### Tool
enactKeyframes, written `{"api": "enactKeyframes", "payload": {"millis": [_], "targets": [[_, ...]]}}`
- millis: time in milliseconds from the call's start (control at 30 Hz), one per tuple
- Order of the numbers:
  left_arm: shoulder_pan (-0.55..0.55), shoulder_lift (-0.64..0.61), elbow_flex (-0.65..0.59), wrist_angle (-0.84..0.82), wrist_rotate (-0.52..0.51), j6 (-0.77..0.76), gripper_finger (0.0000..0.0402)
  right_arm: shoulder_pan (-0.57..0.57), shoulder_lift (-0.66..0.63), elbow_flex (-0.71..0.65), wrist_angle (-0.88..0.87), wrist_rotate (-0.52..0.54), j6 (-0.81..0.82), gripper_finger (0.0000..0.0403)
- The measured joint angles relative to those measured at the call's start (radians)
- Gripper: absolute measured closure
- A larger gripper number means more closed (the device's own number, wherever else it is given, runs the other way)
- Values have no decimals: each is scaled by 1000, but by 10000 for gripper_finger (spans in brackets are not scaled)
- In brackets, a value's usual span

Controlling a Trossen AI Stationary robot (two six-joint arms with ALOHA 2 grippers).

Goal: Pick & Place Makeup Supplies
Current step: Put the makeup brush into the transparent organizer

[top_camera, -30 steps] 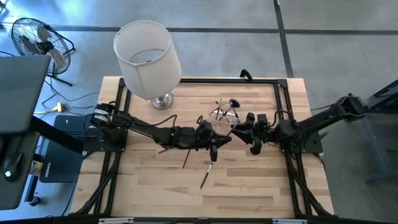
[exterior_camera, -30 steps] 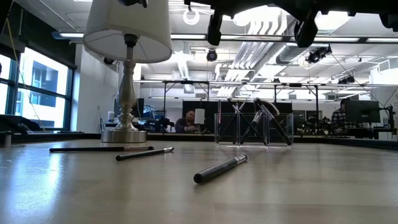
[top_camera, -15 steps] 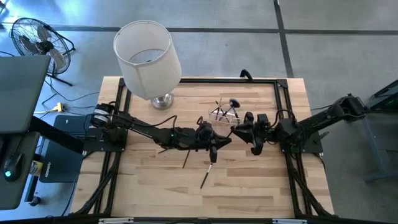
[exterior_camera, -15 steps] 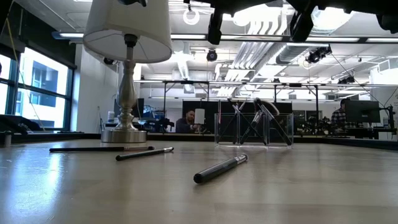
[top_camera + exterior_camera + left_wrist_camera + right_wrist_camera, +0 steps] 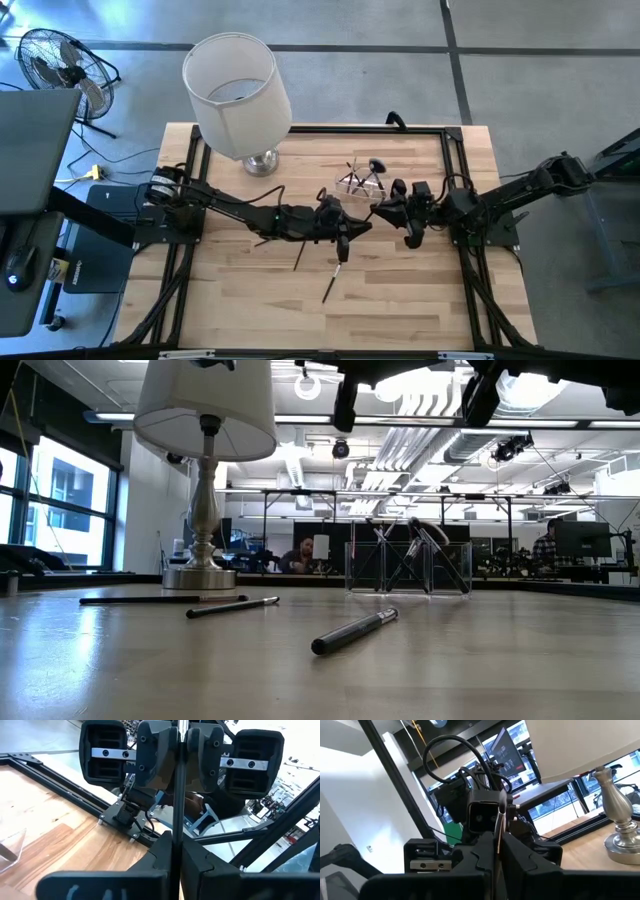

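Since the earlier frame, the right gripper [image 5: 497, 845] has been closed onto the thin pencil [image 5: 176, 795] pinched in the shut left gripper [image 5: 176, 852], so the pencil is clamped between both pairs of jaws. Release by the left should be delayed until the right grip is judged firm; the clear holder [image 5: 360, 180] lies just beyond the right jaws.

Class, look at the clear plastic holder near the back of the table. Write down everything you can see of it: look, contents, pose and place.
The clear plastic holder is a low, see-through, straight-walled box standing upright on the light wooden table, toward its far edge and right of the silver-based lamp. Several thin dark makeup sticks lean crossed inside it, their ends rising above its rim. From above it sits beside the right hand, which appears not to touch it. No lid is visible.
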Motion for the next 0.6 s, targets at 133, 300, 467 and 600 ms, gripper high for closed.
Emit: {"api": "enactKeyframes", "payload": {"millis": [133, 300, 467, 600], "targets": [[0, 0, 0, -31, -4, 0, 357, 0, 1, -1, -13, 0, -4, 391], [0, 0, 0, -54, -31, 4, 318, 0, 1, -1, -41, 0, 4, 389], [13, -12, -1, -122, -33, 90, 294, 0, 1, -1, -93, 6, 4, 392], [16, -115, 2, -265, -53, 140, 288, 1, -3, -1, -122, 20, 7, 387]]}}
